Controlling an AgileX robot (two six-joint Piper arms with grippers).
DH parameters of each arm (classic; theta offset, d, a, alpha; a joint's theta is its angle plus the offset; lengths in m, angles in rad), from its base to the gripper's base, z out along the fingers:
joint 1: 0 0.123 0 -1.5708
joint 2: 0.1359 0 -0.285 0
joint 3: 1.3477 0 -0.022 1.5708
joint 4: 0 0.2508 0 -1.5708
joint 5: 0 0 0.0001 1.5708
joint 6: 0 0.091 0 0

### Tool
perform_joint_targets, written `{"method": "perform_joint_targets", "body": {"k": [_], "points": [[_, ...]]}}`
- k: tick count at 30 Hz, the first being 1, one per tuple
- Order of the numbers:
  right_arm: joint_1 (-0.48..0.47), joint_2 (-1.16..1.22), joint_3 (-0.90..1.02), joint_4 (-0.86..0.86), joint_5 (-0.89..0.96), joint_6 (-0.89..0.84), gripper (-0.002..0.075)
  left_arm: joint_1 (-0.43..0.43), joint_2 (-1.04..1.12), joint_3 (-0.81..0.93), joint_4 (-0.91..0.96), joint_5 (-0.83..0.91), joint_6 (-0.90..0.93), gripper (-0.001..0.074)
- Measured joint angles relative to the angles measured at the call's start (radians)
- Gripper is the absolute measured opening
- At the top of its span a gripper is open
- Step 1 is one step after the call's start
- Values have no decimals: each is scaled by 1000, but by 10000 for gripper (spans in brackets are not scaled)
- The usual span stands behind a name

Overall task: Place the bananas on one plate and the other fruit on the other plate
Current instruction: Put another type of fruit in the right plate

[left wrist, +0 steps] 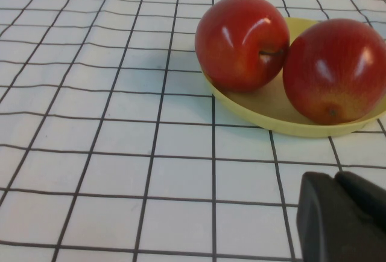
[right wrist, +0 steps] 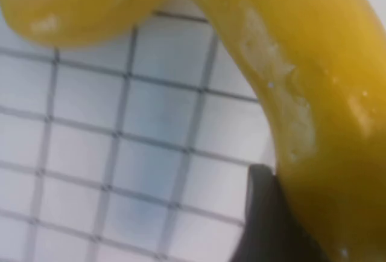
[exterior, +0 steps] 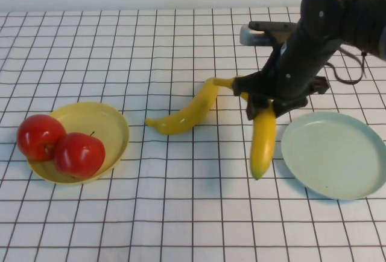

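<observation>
Two bananas are mid-table. One banana lies free, its stem toward the other. My right gripper holds the top end of the second banana, which hangs just left of the mint-green plate. In the right wrist view one dark finger presses against that banana. Two red apples sit on the yellow plate at the left. My left gripper is shut and holds nothing, low over the cloth near the apples and out of the high view.
A white cloth with a black grid covers the table. The mint-green plate holds nothing. The right arm reaches in from the back right corner.
</observation>
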Motion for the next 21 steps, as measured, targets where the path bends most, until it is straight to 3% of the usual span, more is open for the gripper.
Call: {"method": "perform_joint_targets", "body": {"k": [5, 10, 16, 21], "points": [[-20, -97, 6, -162, 142, -31, 324, 0, 0, 0, 0, 0, 0, -4], [-125, -185, 122, -141, 149, -82, 324, 0, 0, 0, 0, 0, 0, -4], [-223, -220, 312, -170, 66, -138, 324, 0, 0, 0, 0, 0, 0, -4], [-280, -176, 348, -174, -16, -151, 324, 0, 0, 0, 0, 0, 0, -4]]}}
